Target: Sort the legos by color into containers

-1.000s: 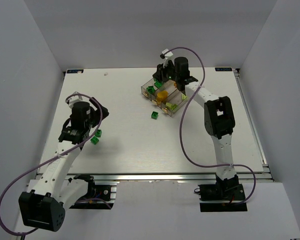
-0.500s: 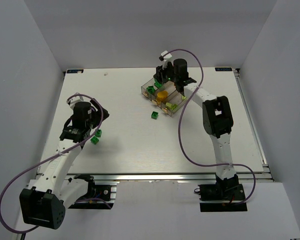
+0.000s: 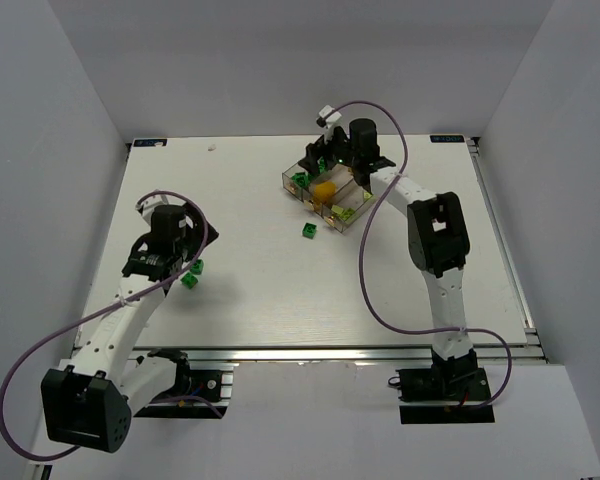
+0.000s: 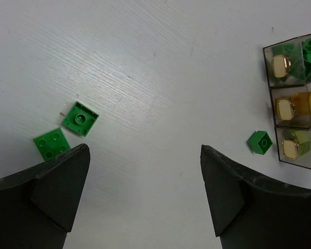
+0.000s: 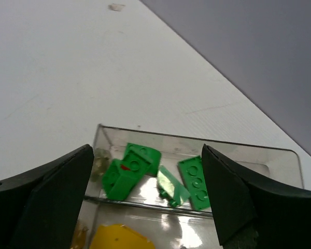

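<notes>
The right gripper [image 5: 146, 155] has sprung apart above the containers [image 3: 290, 176] and holds nothing. The clear three-bin tray sits toward the far side of the table [image 3: 250, 300]. A handful of dark green legos [image 5: 132, 166] lie jumbled in its end bin, directly beneath the spread fingers, and a yellow brick [image 3: 324, 187] fills the middle bin. The left gripper [image 4: 145, 155], jaws wide, hovers just beside two flat green bricks [image 4: 80, 118]. A lone green brick [image 4: 260, 142] lies just beside the tray.
</notes>
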Controlling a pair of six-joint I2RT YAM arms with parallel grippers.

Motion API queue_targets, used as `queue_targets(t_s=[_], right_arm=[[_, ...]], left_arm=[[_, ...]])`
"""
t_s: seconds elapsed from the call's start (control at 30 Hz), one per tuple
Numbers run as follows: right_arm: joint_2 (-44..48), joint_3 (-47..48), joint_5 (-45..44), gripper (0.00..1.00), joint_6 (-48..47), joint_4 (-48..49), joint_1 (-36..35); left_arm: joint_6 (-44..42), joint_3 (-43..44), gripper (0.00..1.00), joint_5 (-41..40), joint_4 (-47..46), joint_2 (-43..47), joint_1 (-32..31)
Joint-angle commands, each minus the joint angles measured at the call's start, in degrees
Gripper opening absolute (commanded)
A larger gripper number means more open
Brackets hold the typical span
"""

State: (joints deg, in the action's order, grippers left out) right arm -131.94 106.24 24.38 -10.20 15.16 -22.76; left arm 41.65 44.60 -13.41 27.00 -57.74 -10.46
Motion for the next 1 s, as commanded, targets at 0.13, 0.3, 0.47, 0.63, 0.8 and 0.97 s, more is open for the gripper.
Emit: queue_targets(t_s=[0.13, 0.3, 0.47, 0.63, 0.8, 0.97], right_arm=[[13.6, -6.1, 32.6, 0.81, -7.1, -6.9, 1.2], [21.3, -12.8, 36.4, 0.31, -10.0, -15.0, 1.0], [30.1, -25.3, 34.7, 0.38, -12.0, -13.1, 1.0], [33.1, -29.2, 34.2, 0.47, -11.1, -12.6, 0.9], [33.9, -30.1, 33.8, 0.48, -10.6, -12.4, 1.0], [33.9, -30.0, 33.5, 0.48, -10.5, -12.3, 1.2]], left_arm=[[3.9, 0.6, 0.69, -2.1, 5.4, -4.4, 1.1], [7.0, 2.3, 0.45, -3.8, 10.3, -10.3, 2.5], [15.6, 5.1, 0.87, -4.9, 14.2, -15.8, 3.4], [20.9, 5.5, 0.97, -1.4, 11.6, -21.7, 3.7], [23.4, 6.8, 0.93, 0.8, 7.7, -25.9, 3.7], [24.3, 7.2, 0.88, 1.5, 5.9, -29.1, 3.7]])
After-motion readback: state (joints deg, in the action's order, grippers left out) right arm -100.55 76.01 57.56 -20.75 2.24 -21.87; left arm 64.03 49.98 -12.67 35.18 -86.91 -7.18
